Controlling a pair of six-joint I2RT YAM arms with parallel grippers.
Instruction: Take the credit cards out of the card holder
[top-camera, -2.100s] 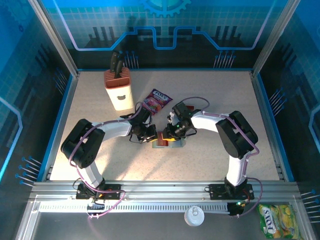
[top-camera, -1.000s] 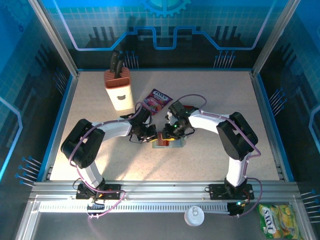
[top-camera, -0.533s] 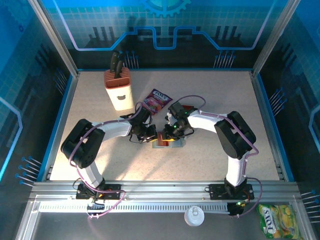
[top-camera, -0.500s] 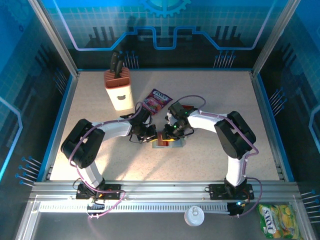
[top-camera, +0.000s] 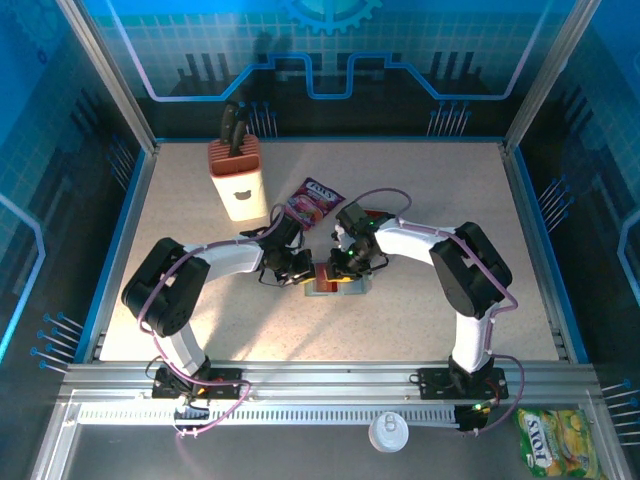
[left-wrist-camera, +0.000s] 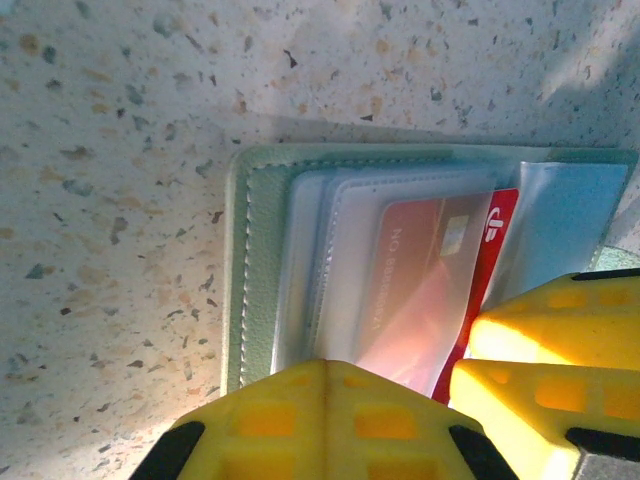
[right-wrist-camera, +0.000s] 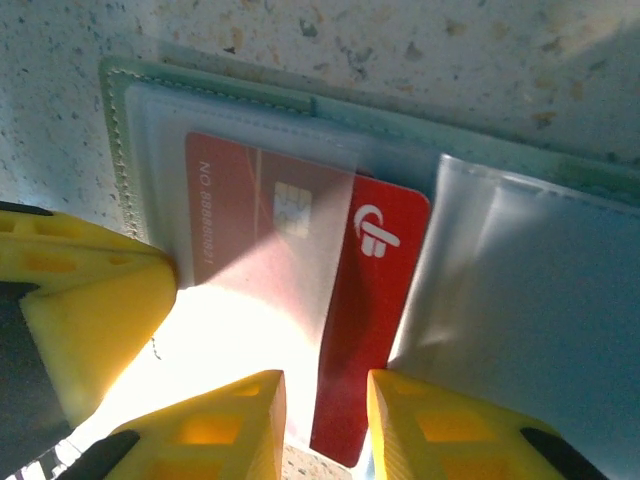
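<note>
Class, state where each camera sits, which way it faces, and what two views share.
Top external: above and behind the bases, facing down at the table; the left arm and right arm show.
Left wrist: on the left arm, facing down at the card holder; its yellow fingers show.
Right wrist: on the right arm, facing down likewise; its fingers show.
Shared: both wrist views show the red card.

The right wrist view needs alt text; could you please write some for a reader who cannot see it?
A red credit card sticks halfway out of a clear sleeve in the open grey-green card holder on a speckled table. The yellow fingers of the right gripper straddle its near end; grip unclear.
</note>
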